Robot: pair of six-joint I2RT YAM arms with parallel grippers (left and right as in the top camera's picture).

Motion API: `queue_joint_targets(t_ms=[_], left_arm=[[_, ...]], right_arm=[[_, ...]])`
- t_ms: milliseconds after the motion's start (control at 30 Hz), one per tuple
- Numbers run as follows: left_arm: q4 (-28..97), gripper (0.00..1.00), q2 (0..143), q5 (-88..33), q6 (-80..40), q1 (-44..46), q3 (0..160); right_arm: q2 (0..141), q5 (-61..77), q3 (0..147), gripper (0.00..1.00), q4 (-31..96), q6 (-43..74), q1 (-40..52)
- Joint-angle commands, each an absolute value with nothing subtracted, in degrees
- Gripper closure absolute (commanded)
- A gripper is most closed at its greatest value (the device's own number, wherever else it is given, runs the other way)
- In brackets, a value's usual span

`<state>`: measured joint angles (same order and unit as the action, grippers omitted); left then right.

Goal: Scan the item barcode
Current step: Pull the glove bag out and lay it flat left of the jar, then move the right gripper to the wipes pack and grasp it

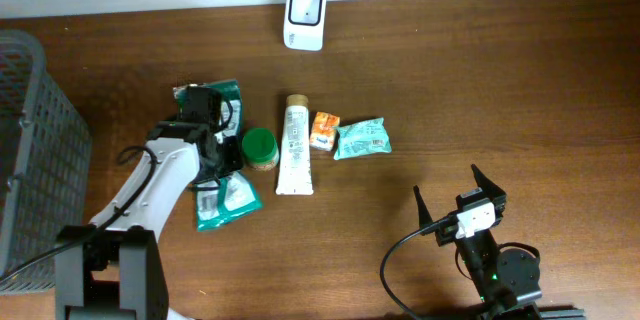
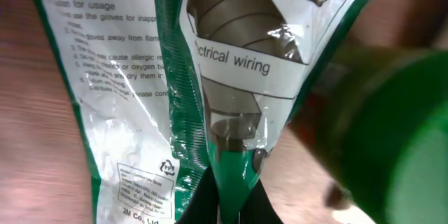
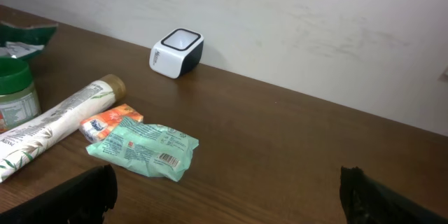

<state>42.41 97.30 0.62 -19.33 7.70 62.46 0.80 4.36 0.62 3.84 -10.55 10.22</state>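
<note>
My left gripper (image 1: pixel 217 160) is shut on the green edge of a green-and-white glove package (image 2: pixel 238 63) printed "electrical wiring"; in the overhead view this package (image 1: pixel 228 198) lies just in front of the fingers. Another part of it bears usage text. The white barcode scanner (image 1: pixel 304 3) stands at the table's far edge, also seen in the right wrist view as the scanner (image 3: pixel 176 52). My right gripper (image 1: pixel 450 188) hovers wide open near the front right, nothing between its fingers (image 3: pixel 84 196).
A green-lidded jar (image 1: pixel 260 148), a white tube (image 1: pixel 294 145), an orange packet (image 1: pixel 324 130) and a teal packet (image 1: pixel 360 138) lie in a row mid-table. The green glove package (image 1: pixel 225 92) sits under the left wrist. A grey basket (image 1: pixel 30 140) stands at the left edge.
</note>
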Motion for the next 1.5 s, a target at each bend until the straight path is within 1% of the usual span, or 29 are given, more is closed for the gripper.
queue_joint_targets(t_ms=[0, 33, 100, 133, 167, 200, 233, 267, 367, 467, 567, 700, 833, 933, 1133, 1267, 1467], left_arm=[[42.5, 0.90, 97.8, 8.2, -19.7, 7.7, 62.0], [42.5, 0.79, 97.8, 8.2, -19.7, 7.7, 62.0], [42.5, 0.30, 97.8, 6.3, -19.7, 7.8, 62.0], [42.5, 0.22, 97.8, 5.2, -19.7, 7.8, 62.0], [42.5, 0.18, 97.8, 3.9, -19.7, 7.8, 62.0], [42.5, 0.18, 97.8, 2.9, -19.6, 7.8, 62.0], [42.4, 0.13, 97.8, 2.3, -19.6, 7.8, 62.0], [42.5, 0.12, 97.8, 2.1, -19.6, 7.8, 62.0], [42.3, 0.12, 97.7, -0.4, -15.7, 7.6, 62.3], [42.5, 0.16, 96.2, -7.9, -12.8, 6.2, 65.9], [43.3, 0.14, 93.3, -12.5, -10.2, 4.7, 70.2], [43.7, 0.05, 89.2, -12.7, -7.9, 3.9, 74.3], [43.8, 0.00, 87.7, -12.7, -6.9, 3.9, 75.0], [43.9, 0.00, 87.7, -12.5, -6.5, 3.4, 75.0], [43.7, 0.00, 87.7, -12.7, -6.5, -2.2, 75.0], [44.3, 0.00, 87.7, -12.6, -6.5, -2.3, 74.9], [44.4, 0.00, 87.7, -12.2, -6.5, -2.3, 74.9]], right_arm=[[0.4, 4.3, 0.3, 0.02, 4.1, -10.5, 10.6], [0.4, 4.3, 0.3, 0.02, 4.1, -10.5, 10.6], [0.4, 4.3, 0.3, 0.02, 4.1, -10.5, 10.6], [0.4, 4.3, 0.3, 0.02, 4.1, -10.5, 10.6], [0.4, 4.3, 0.3, 0.02, 4.1, -10.5, 10.6], [0.4, 4.3, 0.3, 0.02, 4.1, -10.5, 10.6], [0.4, 4.3, 0.3, 0.02, 4.1, -10.5, 10.6], [0.4, 4.3, 0.3, 0.02, 4.1, -10.5, 10.6], [0.4, 4.3, 0.3, 0.02, 4.1, -10.5, 10.6], [0.4, 4.3, 0.3, 0.02, 4.1, -10.5, 10.6], [0.4, 4.3, 0.3, 0.02, 4.1, -10.5, 10.6], [0.4, 4.3, 0.3, 0.02, 4.1, -10.5, 10.6], [0.4, 4.3, 0.3, 0.02, 4.1, -10.5, 10.6], [0.4, 4.2, 0.3, 0.02, 4.1, -10.5, 10.6], [0.4, 4.3, 0.3, 0.02, 4.1, -10.5, 10.5], [0.4, 2.3, 0.3, 0.02, 4.3, -10.5, 10.5], [0.5, 9.5, 1.6, 0.02, 3.3, -10.0, 10.5]])
